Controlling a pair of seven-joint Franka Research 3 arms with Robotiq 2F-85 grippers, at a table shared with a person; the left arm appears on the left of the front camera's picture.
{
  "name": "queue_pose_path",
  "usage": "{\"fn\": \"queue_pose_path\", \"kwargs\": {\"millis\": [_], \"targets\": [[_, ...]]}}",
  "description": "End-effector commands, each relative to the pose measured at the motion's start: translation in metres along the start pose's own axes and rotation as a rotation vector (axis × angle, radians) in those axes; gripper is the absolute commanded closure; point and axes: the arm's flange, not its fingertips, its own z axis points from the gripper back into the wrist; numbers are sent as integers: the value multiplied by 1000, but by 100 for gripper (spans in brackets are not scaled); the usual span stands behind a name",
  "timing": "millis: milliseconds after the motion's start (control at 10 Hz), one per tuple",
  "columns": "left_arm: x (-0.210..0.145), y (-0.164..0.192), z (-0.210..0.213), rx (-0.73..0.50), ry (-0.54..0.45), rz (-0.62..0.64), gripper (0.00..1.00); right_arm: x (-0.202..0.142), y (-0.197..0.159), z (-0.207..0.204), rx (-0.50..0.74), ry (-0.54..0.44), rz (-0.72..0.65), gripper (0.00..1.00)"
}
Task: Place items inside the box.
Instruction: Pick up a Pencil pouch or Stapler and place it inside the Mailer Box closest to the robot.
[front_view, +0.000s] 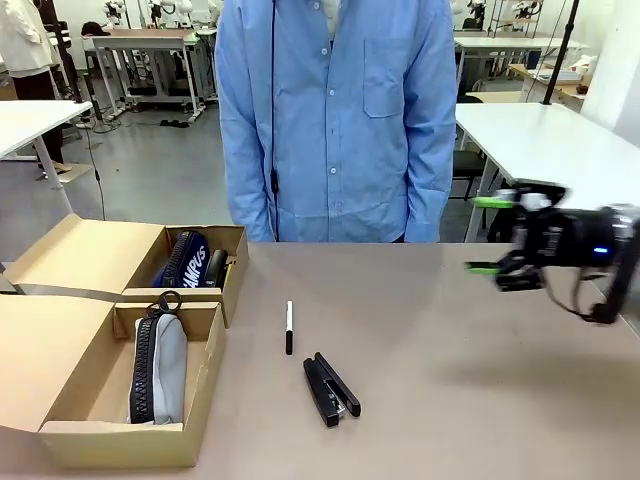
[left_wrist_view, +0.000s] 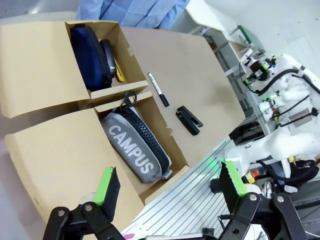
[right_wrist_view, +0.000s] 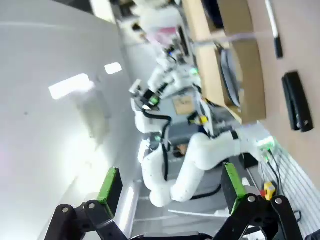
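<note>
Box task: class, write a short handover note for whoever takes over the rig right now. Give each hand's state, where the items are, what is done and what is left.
Left hand: open, empty, up near the box.
Right hand: open, empty, raised over the right side of the table.
Done: grey case lies in the near compartment. Navy case, one stapler and yellow knife are in the far one.
Left: marker and second stapler lie apart on the table, right of the box. Both need to go in.
</note>
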Motion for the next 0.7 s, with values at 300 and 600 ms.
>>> {"fn": "queue_pose_path", "kwargs": {"millis": [300,600], "targets": [[-1,-1,-3,-15,-12,-14,0,-155,-69,110,-107,-347,274,0],[-1,-1,-3,-15,-12,-14,0,-50,-24,182,-34,-266,237,0]]}}
